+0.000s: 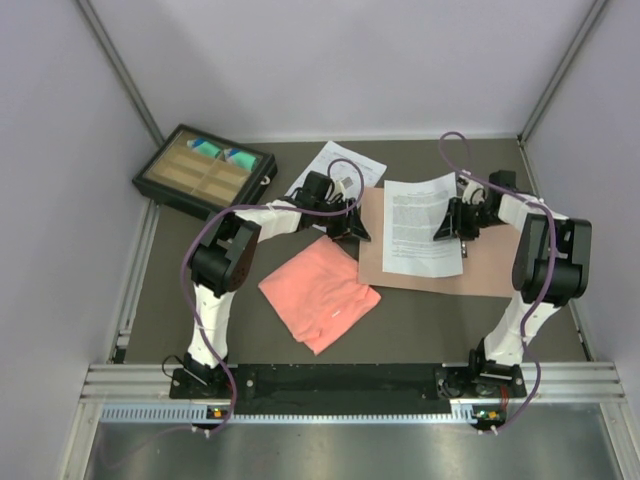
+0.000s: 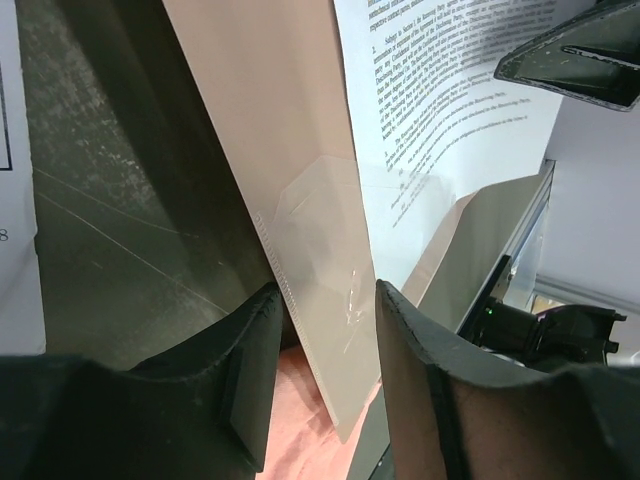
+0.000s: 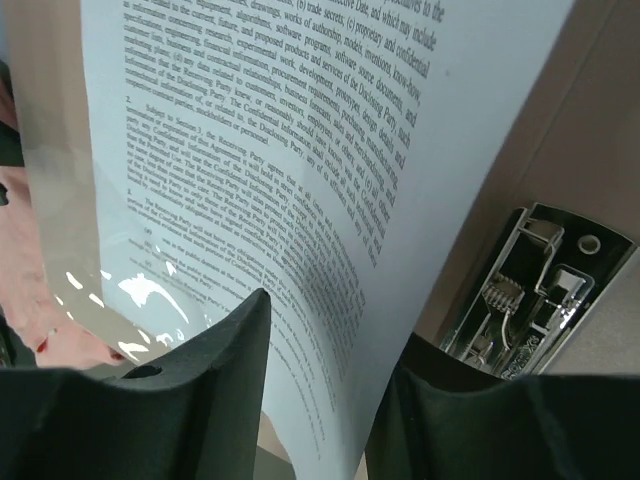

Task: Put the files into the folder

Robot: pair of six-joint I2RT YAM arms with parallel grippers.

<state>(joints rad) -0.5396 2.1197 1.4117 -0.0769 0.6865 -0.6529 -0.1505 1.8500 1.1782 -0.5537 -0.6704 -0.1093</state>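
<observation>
Honestly, the dense-text sheet [image 1: 420, 225] is lying on the open folder [image 1: 490, 275], but its right edge curls up, so it looks far from settled. The right gripper [image 1: 447, 222] has its jaws parted around that curled edge, not pinching it. The left gripper [image 1: 352, 228] is released too, its jaws straddling the folder's left edge. My worry: pulling the right arm out could drag the loose sheet or snag it on the metal clip [image 3: 520, 300] and push it off onto the bench [image 1: 450, 330]. The table-layout sheet [image 1: 330, 165] lies outside the folder, behind the left arm.
</observation>
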